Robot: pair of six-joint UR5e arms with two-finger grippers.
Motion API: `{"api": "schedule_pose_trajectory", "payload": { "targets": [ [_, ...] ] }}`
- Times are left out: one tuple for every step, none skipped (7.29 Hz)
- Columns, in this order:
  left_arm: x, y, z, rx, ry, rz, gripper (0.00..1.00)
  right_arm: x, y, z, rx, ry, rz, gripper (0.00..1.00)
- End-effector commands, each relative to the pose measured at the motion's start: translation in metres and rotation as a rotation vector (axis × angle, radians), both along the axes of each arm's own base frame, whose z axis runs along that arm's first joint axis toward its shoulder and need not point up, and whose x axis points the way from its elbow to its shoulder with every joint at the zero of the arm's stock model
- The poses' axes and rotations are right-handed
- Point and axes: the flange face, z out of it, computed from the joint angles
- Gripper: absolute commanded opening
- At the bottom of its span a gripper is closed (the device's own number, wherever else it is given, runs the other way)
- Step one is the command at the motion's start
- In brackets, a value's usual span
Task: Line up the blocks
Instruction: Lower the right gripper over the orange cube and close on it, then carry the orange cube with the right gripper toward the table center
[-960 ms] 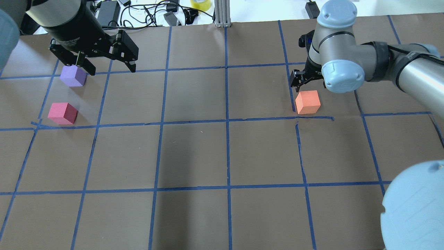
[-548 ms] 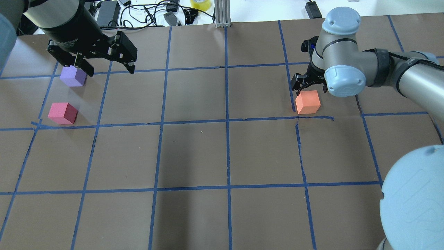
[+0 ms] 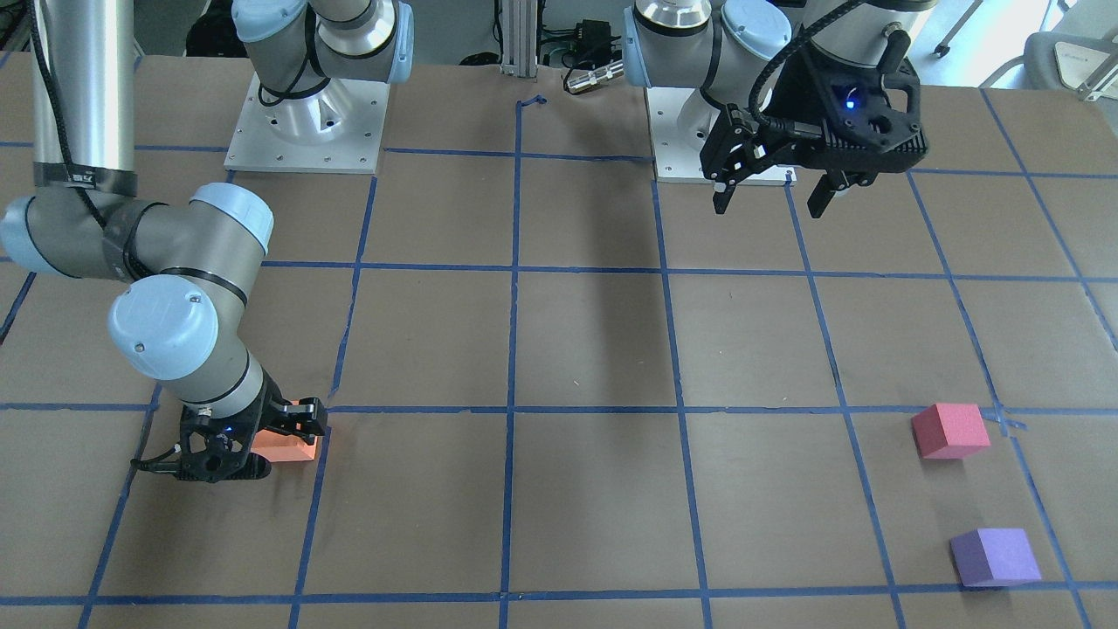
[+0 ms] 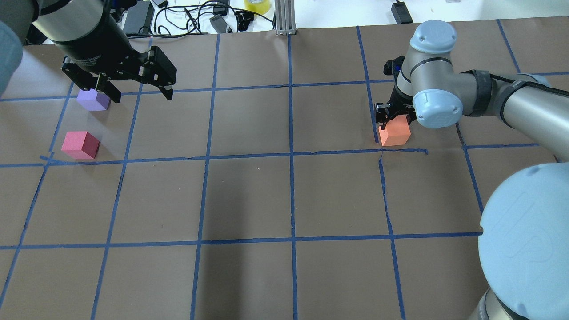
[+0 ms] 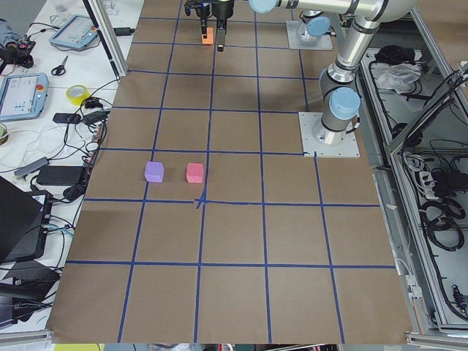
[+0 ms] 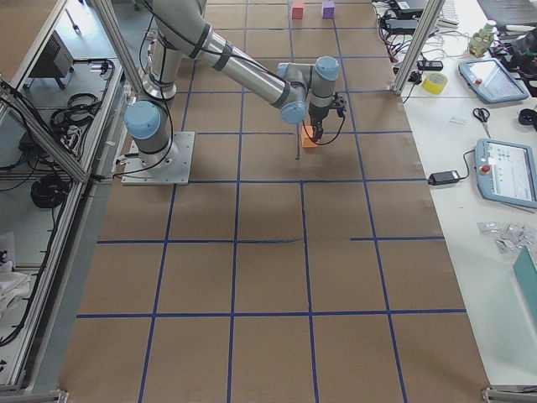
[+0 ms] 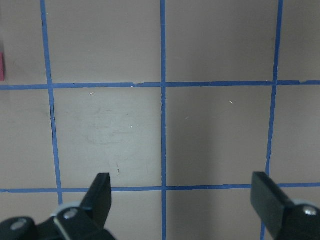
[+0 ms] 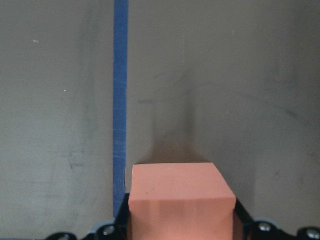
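Observation:
The orange block (image 4: pixel 394 132) sits on the table at the right and also shows in the front view (image 3: pixel 293 450). My right gripper (image 3: pixel 278 444) is down over it, with a finger against each side. The block fills the bottom of the right wrist view (image 8: pixel 180 200). The purple block (image 4: pixel 93 98) and the reddish-pink block (image 4: pixel 80 145) sit close together at the far left. My left gripper (image 4: pixel 142 97) is open and empty, hovering high above the table, well away from the purple block. Its fingers (image 7: pixel 102 195) frame bare paper.
Brown paper with a blue tape grid (image 4: pixel 291 153) covers the table. Cables, power bricks and a yellow tape roll (image 4: pixel 257 5) lie beyond the far edge by an aluminium post (image 4: pixel 284 18). My right arm's elbow (image 4: pixel 524 240) looms at the lower right.
My right gripper has come down from just above the orange block to around it. The block has not moved. My left gripper stays open and has barely shifted.

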Motion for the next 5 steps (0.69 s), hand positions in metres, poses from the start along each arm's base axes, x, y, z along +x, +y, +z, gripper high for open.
{"api": "schedule_pose_trajectory", "payload": {
  "targets": [
    [0.001, 0.000, -0.001, 0.002, 0.000, 0.003, 1.00, 0.000, -0.009, 0.016, -0.034, 0.000, -0.011, 0.00],
    [-0.001, -0.004, -0.002, -0.002, 0.011, 0.009, 1.00, 0.006, -0.016, 0.030, -0.060, 0.000, -0.003, 0.00],
    [0.000, 0.000, 0.006, -0.020, 0.002, 0.009, 1.00, 0.017, -0.020, 0.039, -0.074, -0.001, -0.003, 0.00],
    [0.000, 0.005, 0.007, -0.016, 0.001, 0.001, 1.00, 0.052, -0.016, 0.042, -0.085, -0.007, -0.015, 0.00],
    [-0.001, 0.003, 0.005, -0.013, 0.003, 0.001, 1.00, 0.096, -0.009, 0.044, -0.100, -0.018, -0.050, 0.00]
  ]
}}
